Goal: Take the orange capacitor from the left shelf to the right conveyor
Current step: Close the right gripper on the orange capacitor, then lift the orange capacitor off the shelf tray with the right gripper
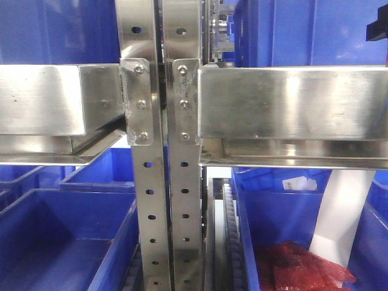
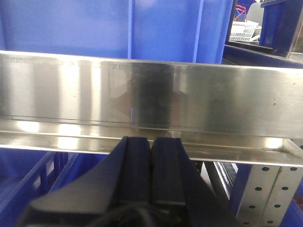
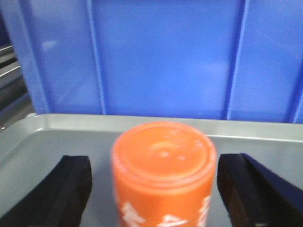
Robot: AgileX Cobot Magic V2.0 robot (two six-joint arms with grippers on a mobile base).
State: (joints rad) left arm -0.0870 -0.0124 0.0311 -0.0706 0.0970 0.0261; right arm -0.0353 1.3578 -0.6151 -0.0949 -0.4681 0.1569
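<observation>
— Where is the orange capacitor [image 3: 163, 175] sitting?
— It is standing upright on a grey tray [image 3: 61, 130], near the right wrist camera, with a blue bin [image 3: 165, 56] wall rising just beyond the tray's far rim.
— And the right gripper [image 3: 155, 163]?
— Its fingers [image 3: 71, 189] are spreading wide, one on each side of the capacitor. A gap is showing on both sides, so nothing is touching.
— The left one?
— The left gripper [image 2: 151, 142] is pressing its two pads together on nothing. It is facing the broad steel beam of the left shelf [image 2: 213, 94] close ahead.
</observation>
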